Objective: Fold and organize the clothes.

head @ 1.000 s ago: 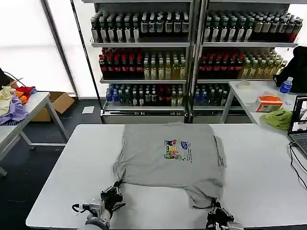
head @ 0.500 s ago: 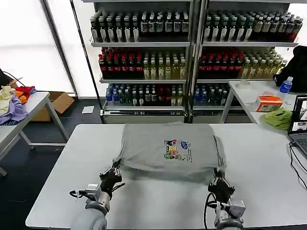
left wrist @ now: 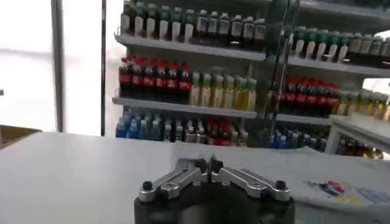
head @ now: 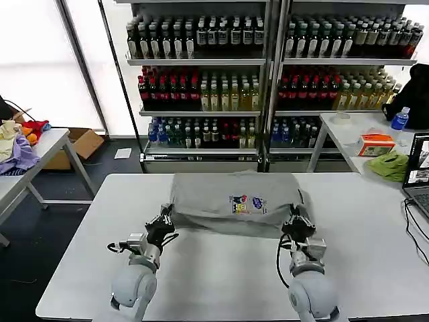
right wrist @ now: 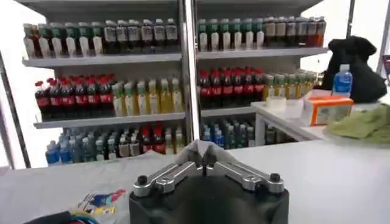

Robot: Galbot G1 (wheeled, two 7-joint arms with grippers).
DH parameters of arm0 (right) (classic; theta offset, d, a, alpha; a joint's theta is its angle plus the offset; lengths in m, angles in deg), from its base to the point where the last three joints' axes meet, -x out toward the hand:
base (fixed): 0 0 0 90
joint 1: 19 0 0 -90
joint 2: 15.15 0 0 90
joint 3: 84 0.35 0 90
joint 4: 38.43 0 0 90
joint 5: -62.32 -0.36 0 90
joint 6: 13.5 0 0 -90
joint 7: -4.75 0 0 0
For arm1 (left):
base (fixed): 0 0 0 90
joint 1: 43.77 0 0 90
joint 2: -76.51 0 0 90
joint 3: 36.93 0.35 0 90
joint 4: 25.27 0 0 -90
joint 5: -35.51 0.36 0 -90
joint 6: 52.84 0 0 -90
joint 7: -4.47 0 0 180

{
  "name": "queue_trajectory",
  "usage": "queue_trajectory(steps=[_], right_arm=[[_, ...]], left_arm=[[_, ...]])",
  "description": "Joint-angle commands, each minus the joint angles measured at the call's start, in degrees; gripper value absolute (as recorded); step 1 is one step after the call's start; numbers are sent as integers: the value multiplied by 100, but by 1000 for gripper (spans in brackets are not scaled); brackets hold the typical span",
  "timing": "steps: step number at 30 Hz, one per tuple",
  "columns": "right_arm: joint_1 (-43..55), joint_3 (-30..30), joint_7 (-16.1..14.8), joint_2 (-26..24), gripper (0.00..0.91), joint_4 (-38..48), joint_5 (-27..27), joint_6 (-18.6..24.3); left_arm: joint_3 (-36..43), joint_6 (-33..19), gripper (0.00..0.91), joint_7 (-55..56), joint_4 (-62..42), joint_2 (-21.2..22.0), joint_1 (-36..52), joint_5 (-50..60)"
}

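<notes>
Grey shirt (head: 234,201) hem pinched between left gripper (head: 165,219), right gripper (head: 295,219)

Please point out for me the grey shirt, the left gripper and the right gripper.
grey shirt (head: 231,190): head view, flat cloth above the chest print.
left gripper (head: 165,218): head view, fingertips at the shirt's near corner.
right gripper (head: 295,216): head view, fingertips at the other near corner.

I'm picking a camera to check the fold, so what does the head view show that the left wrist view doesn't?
Head view alone: the whole grey shirt folded over on the white table, with the left gripper and right gripper each shut on a near corner, plus the lime-green cloth on the side table. Left wrist view alone: the left gripper's fingertips closed together, seen close up. Both share the chest print and the drink shelves.
</notes>
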Motion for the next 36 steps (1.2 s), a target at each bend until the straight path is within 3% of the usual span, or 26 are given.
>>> queue_trajectory(steps=[1,5,6,7,8,11,15,23,28,36], right_arm=[[875,-120,-95,12,0,1006,-186,-289],[881,-259,-88,31,0,1169,-231,-432],[887,-284,-87,34,161,1208,-240,-474],[893,-295,-81,39,615,1218,-250,-516],[909,-300,-77,54,907,1233,-333,-569],[968,-252,21,172,907,1216,-767,-542],[1026,-172,370,367,907,1076,-1534,-261],[1125,-160,667,536,907,793,-1752,386],[947,-139,955,464,907,500,-1748,258],[-76,-80,1076,-80,907,-203,-1525,-212]], left_arm=[[54,142,0,8,-937,5,632,-107],[87,249,0,7,-1005,-23,663,-87],[91,282,746,15,-1009,-29,671,-79],[91,323,907,7,-1003,-37,678,-79],[90,339,907,-4,-996,-44,686,-77],[78,369,907,-20,-899,-66,697,-54],[49,417,907,79,-631,-70,655,-172],[34,408,907,299,-138,-36,571,-389],[9,604,907,412,130,-56,315,-334],[-87,766,907,407,499,-112,-196,-82]])
